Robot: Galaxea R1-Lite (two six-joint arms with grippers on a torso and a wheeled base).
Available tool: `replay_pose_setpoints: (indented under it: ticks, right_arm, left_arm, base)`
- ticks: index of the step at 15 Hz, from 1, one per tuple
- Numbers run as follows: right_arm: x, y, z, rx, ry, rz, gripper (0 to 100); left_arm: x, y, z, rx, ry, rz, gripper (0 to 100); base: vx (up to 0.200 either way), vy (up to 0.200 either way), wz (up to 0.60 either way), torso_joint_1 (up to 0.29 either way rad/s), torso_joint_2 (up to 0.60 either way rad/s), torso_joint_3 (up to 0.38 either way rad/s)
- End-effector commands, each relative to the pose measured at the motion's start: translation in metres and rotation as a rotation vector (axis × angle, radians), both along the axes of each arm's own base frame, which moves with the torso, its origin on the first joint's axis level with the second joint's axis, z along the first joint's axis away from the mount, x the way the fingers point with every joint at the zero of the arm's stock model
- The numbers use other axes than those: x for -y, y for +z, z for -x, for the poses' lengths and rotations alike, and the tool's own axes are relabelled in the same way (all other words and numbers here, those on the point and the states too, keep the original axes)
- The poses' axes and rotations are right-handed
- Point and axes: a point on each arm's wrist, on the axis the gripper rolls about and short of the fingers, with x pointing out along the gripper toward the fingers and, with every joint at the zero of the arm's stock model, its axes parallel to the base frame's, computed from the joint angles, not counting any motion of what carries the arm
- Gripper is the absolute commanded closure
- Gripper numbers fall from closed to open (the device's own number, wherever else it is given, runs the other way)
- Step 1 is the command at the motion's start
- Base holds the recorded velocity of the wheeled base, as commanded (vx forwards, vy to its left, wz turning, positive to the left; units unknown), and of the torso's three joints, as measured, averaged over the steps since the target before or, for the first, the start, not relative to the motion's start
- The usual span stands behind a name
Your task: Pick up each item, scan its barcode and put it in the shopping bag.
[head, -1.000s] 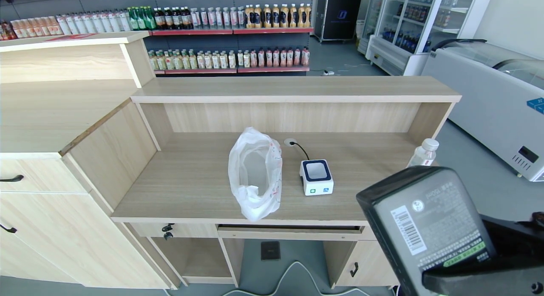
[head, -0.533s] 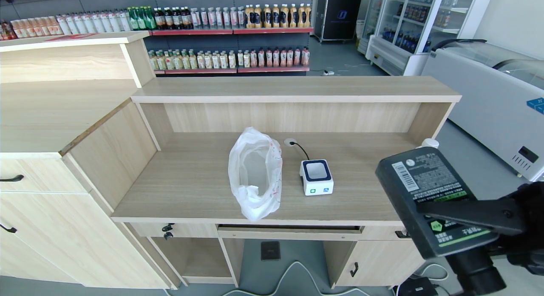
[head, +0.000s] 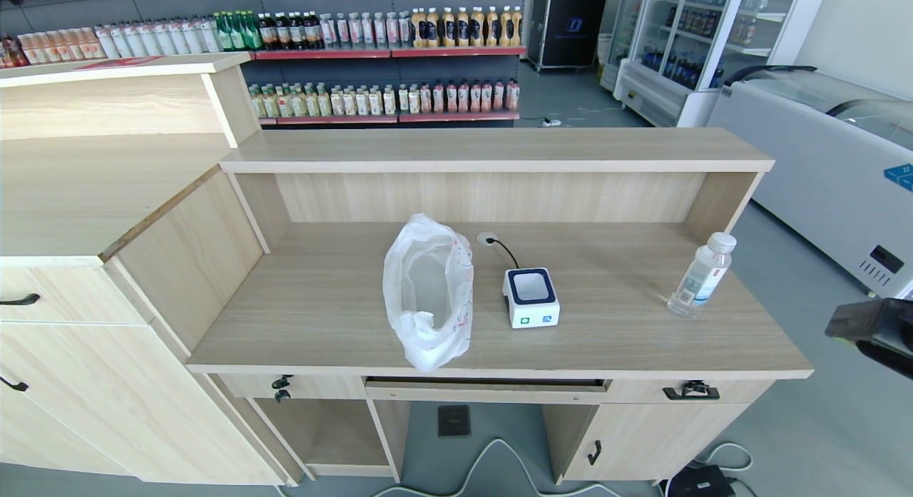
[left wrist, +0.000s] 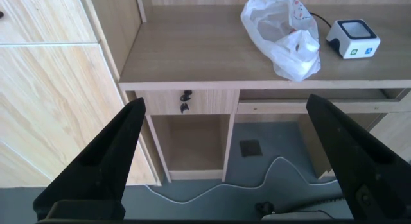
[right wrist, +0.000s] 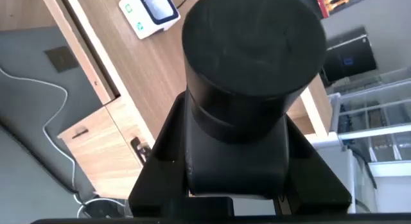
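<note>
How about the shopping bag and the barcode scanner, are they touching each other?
Apart. The head view shows a strip of bare counter between the shopping bag and the scanner.

A light wooden counter [head: 342, 319] fills the middle. Shelves of drink bottles [head: 385, 33] run along the upper left, glass-door fridges [head: 685, 33] stand upper right, a white chest freezer [head: 820, 162] below them. A cable [head: 493, 441] lies bottom centre.

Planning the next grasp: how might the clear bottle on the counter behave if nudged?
Tall, narrow and upright, the bottle probably tips easily. Being round, it would likely roll once down. Its smooth plastic may be slippery.
</note>
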Motion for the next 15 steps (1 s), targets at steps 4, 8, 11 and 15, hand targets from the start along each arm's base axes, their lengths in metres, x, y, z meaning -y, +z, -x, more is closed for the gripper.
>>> replay_pose_setpoints:
  ticks: [4,8,11,15]
  right_arm:
    - [0.005,0.005,0.005,-0.063,-0.097,-0.161,100]
    - [0.017,0.042,-0.026,-0.125,-0.545,-0.491,100]
    - [0.004,0.049,-0.070,-0.217,-0.679,-0.842,100]
    - [0.008,0.011,-0.134,-0.409,-0.631,-1.204,100]
  left_arm:
    - [0.000,0.000,0.000,0.000,0.000,0.001,0]
    - [0.000,0.000,0.000,0.000,0.000,-0.001,0]
    - [0.000,0.000,0.000,0.000,0.000,-0.001,0]
    - [0.000,0.000,0.000,-0.001,0.000,-0.001,0]
  base:
    - [0.000,0.000,0.60,-0.001,0.00,0.000]
    - [0.000,0.000,0.60,0.001,0.00,0.002]
    - [0.000,0.000,0.60,0.004,0.00,0.001]
    - [0.000,0.000,0.00,0.000,0.00,0.000]
